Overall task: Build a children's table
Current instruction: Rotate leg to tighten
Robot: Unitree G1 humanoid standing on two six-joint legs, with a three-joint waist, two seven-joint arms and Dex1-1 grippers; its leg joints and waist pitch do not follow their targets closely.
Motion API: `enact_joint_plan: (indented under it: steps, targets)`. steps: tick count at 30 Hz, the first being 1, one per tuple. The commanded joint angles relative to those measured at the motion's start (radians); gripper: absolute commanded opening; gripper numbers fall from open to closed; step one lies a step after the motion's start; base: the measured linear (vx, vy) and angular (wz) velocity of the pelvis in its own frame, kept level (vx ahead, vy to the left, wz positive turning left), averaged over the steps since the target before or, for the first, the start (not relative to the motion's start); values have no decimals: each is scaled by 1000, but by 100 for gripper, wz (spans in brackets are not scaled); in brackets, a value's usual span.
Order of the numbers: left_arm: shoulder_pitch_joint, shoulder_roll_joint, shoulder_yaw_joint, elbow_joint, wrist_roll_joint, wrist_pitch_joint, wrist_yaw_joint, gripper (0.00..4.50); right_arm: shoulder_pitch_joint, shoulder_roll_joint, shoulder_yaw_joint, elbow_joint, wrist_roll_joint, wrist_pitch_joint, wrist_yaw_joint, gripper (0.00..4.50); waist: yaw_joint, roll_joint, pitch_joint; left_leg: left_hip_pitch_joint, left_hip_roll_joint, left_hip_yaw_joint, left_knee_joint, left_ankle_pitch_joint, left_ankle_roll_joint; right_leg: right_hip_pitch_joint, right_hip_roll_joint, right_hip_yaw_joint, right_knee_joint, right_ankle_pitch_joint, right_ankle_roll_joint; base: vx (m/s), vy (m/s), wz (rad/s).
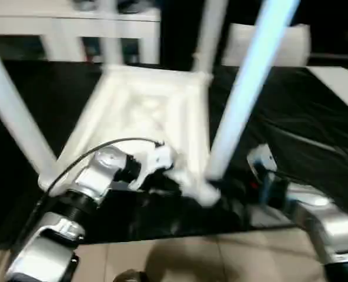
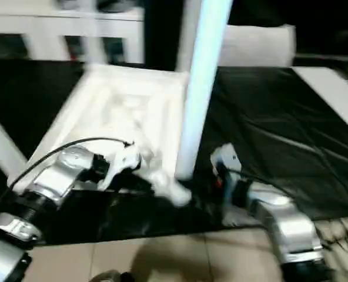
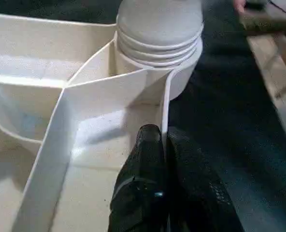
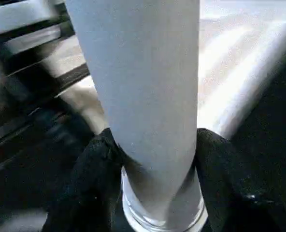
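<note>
Presently: children's table (image 1: 147,114), white, upside down on a black cloth (image 1: 291,129).
No brand, label or writing can be read on it. Ribbed underside faces up; legs stand in its corner sockets. Near right leg (image 1: 244,94): right gripper (image 4: 155,169) has a black finger on either side of its base. Left gripper (image 3: 164,159): fingers pressed together on the table's thin rim.

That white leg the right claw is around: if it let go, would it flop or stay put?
Probably stay put: the leg looks rigid and straight, and its base sits in the tabletop's corner socket. Its smooth round surface may slip within the right claw. Tall and narrow, it could tip if seated loosely.
</note>
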Motion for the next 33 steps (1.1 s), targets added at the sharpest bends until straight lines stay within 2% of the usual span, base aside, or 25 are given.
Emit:
enact_joint_plan:
  steps: [1,3,5,6,7,9,10,11,13,15,16,18,19,20,21,22,24,25,27,29,30,31,32,33]
  targets:
    - [-13,-123,2,-44,-36,51,132,0,-28,102,93,9,7,62,-83,193,-13,-12,-39,43,92,-89,-101,-619,-166,-15,-69,33,-104,-538,-123,-54,40,-26]
    - [-24,-164,28,-45,-27,91,221,0,-59,160,89,47,-28,73,-180,193,-20,-9,-37,45,90,-93,-97,-631,-158,-18,-74,32,-113,-583,-112,0,0,0]
    - [-35,-200,49,-43,-15,109,299,0,-96,210,91,92,-73,78,-274,193,-41,-5,-36,41,89,-102,-107,-673,-173,-10,-63,19,-111,-558,-104,-29,32,-19]
    - [-38,-218,61,-44,-10,114,339,0,-114,244,82,111,-79,82,-312,193,-44,-4,-36,40,89,-104,-110,-687,-177,-8,-60,17,-111,-547,-102,-27,42,-19]
    - [-40,-228,64,-47,-8,118,354,0,-125,265,78,118,-82,77,-327,193,-53,1,-36,43,87,-106,-116,-730,-188,-14,-55,14,-109,-522,-106,0,0,0]
    - [-39,-228,61,-54,-6,121,355,0,-127,269,81,113,-82,74,-327,193,-59,2,-38,52,86,-106,-117,-760,-186,-12,-53,12,-115,-484,-108,0,0,0]
    - [-34,-224,54,-66,-3,123,345,0,-127,270,87,103,-82,68,-320,228,-55,2,-37,54,86,-101,-117,-750,-178,-18,-55,18,-119,-463,-111,0,0,0]
    - [-31,-223,52,-72,-1,126,342,0,-126,271,88,100,-84,66,-320,228,-54,2,-35,55,85,-100,-116,-746,-174,-21,-57,20,-121,-463,-111,0,0,0]
    - [-19,-206,39,-92,3,128,313,0,-118,258,87,88,-87,35,-300,265,-49,1,-37,54,85,-95,-110,-696,-153,-23,-64,29,-124,-449,-117,0,0,0]
    - [-7,-181,33,-103,3,117,283,0,-101,232,74,75,-80,9,-273,276,-46,-1,-39,51,86,-91,-109,-661,-139,-21,-65,33,-122,-426,-122,0,0,0]
    - [0,-165,34,-109,4,113,269,0,-90,209,68,67,-80,-9,-251,291,-45,-1,-38,49,88,-89,-110,-638,-131,-20,-63,35,-119,-399,-131,0,0,0]
    - [12,-129,31,-115,3,86,230,0,-70,159,52,46,-67,-40,-187,312,-40,6,-43,45,90,-87,-111,-599,-123,-12,-61,36,-112,-337,-142,0,0,0]
    - [12,-129,31,-115,3,86,230,0,-70,159,52,46,-67,-40,-187,316,-38,3,-44,44,90,-82,-111,-577,-114,-11,-60,38,-111,-308,-146,0,0,0]
    - [18,-103,28,-117,0,61,194,0,-57,116,42,29,-54,-60,-134,316,-36,1,-45,41,90,-77,-109,-537,-98,-10,-59,40,-107,-260,-165,0,0,0]
    - [23,-83,23,-119,-4,45,163,0,-48,84,38,19,-48,-72,-95,324,-33,-3,-47,33,88,-73,-108,-491,-73,0,-60,39,-103,-242,-170,0,0,0]
    - [26,-70,20,-121,-6,35,142,0,-42,62,35,13,-44,-81,-69,349,-26,-2,-51,31,90,-70,-104,-439,-48,5,-63,40,-102,-228,-177,0,0,0]
    - [33,-40,10,-130,-19,5,79,0,-28,9,24,3,-30,-101,5,357,-16,-5,-51,33,91,-64,-98,-413,-24,2,-63,42,-105,-247,-187,0,0,0]
    - [36,-26,7,-133,-26,-4,47,0,-22,-18,20,0,-23,-108,43,363,-13,-5,-53,30,92,-64,-96,-389,-14,5,-64,41,-103,-242,-195,58,-61,1]
    - [38,-1,-5,-135,-32,-29,-3,0,-15,-63,18,0,-12,-121,106,390,-6,-5,-55,36,93,-59,-93,-351,5,2,-60,41,-101,-212,-211,0,0,0]
    - [38,17,-16,-133,-30,-53,-38,0,-13,-93,20,5,-6,-130,146,403,3,-4,-57,33,93,-56,-90,-306,21,6,-59,40,-96,-170,-226,0,0,0]
    - [34,51,-33,-123,-32,-93,-107,0,-14,-146,25,12,10,-138,221,421,13,0,-61,37,95,-53,-87,-254,36,9,-53,36,-86,-100,-244,0,0,0]
    - [33,58,-37,-120,-33,-101,-123,0,-14,-159,27,13,14,-139,240,433,15,-1,-62,37,96,-52,-86,-238,41,10,-52,36,-82,-75,-250,0,0,0]
    - [29,69,-42,-115,-35,-113,-149,0,-14,-182,33,15,17,-141,272,433,15,-5,-62,36,96,-50,-85,-220,47,11,-51,35,-78,-50,-257,0,0,0]
    - [27,74,-44,-112,-38,-119,-160,0,-14,-193,36,16,18,-144,287,433,21,-2,-63,37,97,-48,-84,-198,57,12,-51,34,-73,-20,-269,0,0,0]
